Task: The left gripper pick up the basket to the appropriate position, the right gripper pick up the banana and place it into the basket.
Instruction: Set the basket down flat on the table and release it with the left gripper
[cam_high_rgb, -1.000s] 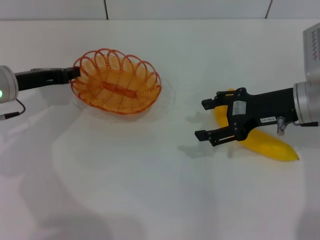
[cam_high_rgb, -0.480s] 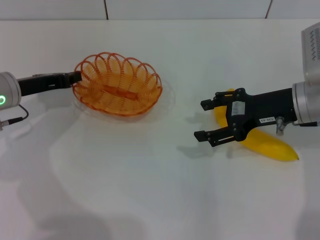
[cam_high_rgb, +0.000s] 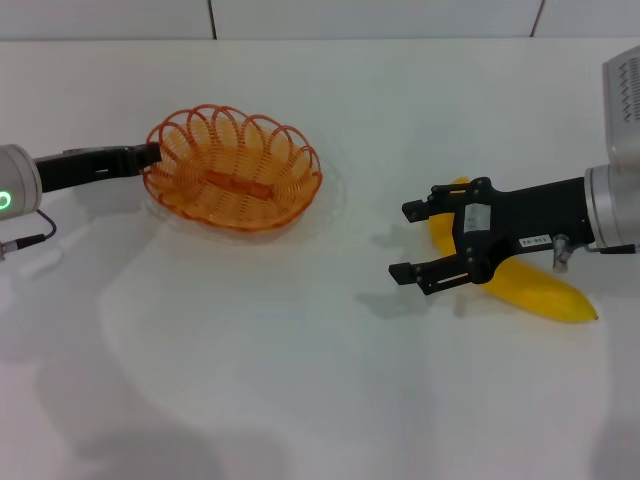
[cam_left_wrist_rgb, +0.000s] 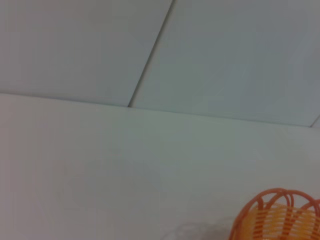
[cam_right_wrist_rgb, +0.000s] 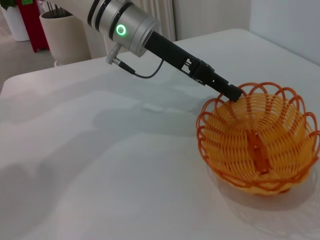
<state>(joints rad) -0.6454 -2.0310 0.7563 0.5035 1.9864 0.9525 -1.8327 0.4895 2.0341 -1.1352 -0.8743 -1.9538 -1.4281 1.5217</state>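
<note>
Basket's barely nudged in the last second, banana not picked up yet.

Left hand (cam_high_rgb: 150, 154) is clamped on the far-left rim of the basket (cam_high_rgb: 235, 170), holding it still. Right hand (cam_high_rgb: 418, 241) hovers, fingers apart and empty, over the banana (cam_high_rgb: 530, 287) lying right on the table (cam_high_rgb: 300, 380).

— What does the left arm look like?
— A silver cylinder with a glowing green ring light, a thin black cable at its side, then a slim black left gripper (cam_high_rgb: 148, 153).
— And the right?
— A silver-white wrist; the right gripper (cam_high_rgb: 420, 240) is black, two fingers (cam_high_rgb: 420, 272), small white labels.
</note>
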